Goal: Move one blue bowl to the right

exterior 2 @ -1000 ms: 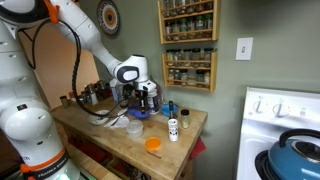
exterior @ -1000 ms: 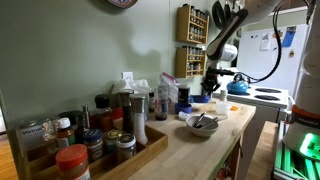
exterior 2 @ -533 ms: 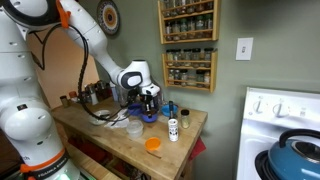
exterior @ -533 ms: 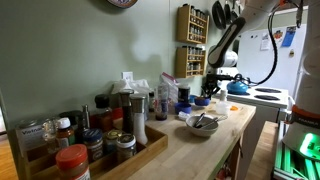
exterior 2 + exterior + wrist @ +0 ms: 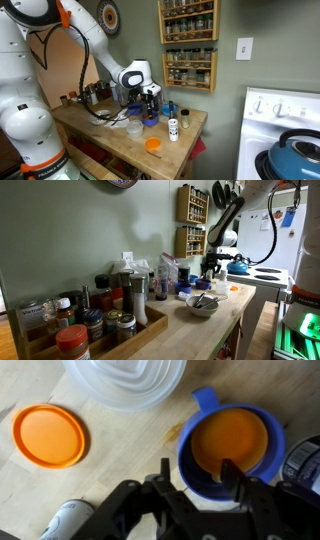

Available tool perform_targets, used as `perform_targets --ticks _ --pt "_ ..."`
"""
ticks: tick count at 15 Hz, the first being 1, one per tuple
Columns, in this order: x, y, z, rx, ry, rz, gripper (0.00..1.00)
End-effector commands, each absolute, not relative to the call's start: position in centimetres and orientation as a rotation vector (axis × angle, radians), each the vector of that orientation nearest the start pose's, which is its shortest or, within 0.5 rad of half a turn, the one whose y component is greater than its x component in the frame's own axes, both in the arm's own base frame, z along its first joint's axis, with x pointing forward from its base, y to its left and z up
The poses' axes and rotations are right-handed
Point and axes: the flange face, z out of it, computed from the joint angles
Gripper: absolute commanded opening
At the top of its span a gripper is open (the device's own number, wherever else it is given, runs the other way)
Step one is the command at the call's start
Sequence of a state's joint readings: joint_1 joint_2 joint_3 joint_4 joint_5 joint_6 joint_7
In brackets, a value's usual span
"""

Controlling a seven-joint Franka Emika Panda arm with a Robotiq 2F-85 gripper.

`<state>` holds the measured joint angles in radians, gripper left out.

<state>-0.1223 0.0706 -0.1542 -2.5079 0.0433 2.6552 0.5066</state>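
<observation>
In the wrist view a dark-blue bowl (image 5: 192,460) with an orange inside stands on the wooden counter. My gripper (image 5: 200,472) straddles its near wall. One finger is outside the bowl and one fingertip (image 5: 234,474) is inside over the orange. The jaws stand apart and do not pinch the wall, so the gripper is open. In both exterior views the gripper (image 5: 210,270) (image 5: 150,101) points down over the blue bowl (image 5: 203,281) (image 5: 148,118).
An orange lid (image 5: 48,435) (image 5: 152,144) lies on the wood beside stacked clear containers (image 5: 125,380). A white bottle (image 5: 172,128) stands close by. A pale bowl with utensils (image 5: 202,303), a blue kettle (image 5: 238,266) on the stove and a tray of jars (image 5: 90,320) are also here.
Over the first half second the arm shifted the bowl a little toward the white bottle. Since then the arm has moved a little sideways and down, and the jaws now stand apart.
</observation>
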Motion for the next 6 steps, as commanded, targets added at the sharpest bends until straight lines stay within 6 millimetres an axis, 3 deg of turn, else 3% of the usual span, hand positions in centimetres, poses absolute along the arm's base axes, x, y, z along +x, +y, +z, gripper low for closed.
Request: perform_targets --ticks 1,3,4,5,6 --pt "43.1 -12.9 32.7 -2.802 1.050 -0.235 0.88" --pt "41.6 -13.7 34.7 -2.847 0.867 -0.244 1.00" --pt "41.1 -13.5 35.5 -2.857 0.778 -0.252 1.00" --pt "43.8 -13.6 34.2 -2.858 0.912 -0.241 1.00" --pt "43.3 -13.8 35.3 -2.855 0.891 -0.260 1.00"
